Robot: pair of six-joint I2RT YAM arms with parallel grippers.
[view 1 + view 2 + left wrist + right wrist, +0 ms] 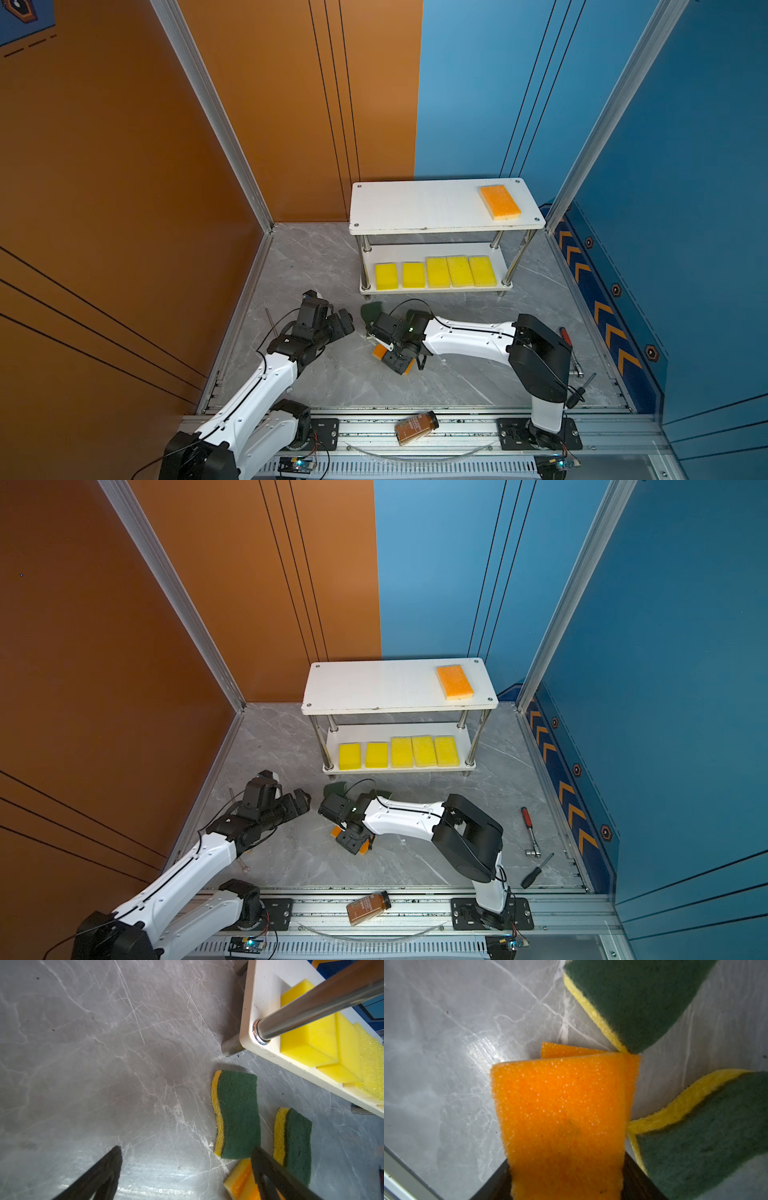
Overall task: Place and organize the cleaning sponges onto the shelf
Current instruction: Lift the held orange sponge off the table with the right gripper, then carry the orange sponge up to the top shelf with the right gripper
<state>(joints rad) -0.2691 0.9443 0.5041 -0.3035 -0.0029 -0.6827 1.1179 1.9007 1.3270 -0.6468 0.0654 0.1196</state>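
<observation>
Released and spread wide on the left, jaws empty above the tabletop (104, 1064), with a green-topped sponge (236, 1113) and its green-topped twin (295, 1142) lying flat just beyond one jaw. Set around an orange-topped sponge (562, 1115) on the right, jaws either side; cannot tell whether clenched. Resting askew on a second orange sponge (571, 1050) beneath. Well ahead of both jaws, the shelf (415, 208): five yellow sponges (437, 272) in a row on the lower board, one orange shelf sponge (500, 202) on top.
</observation>
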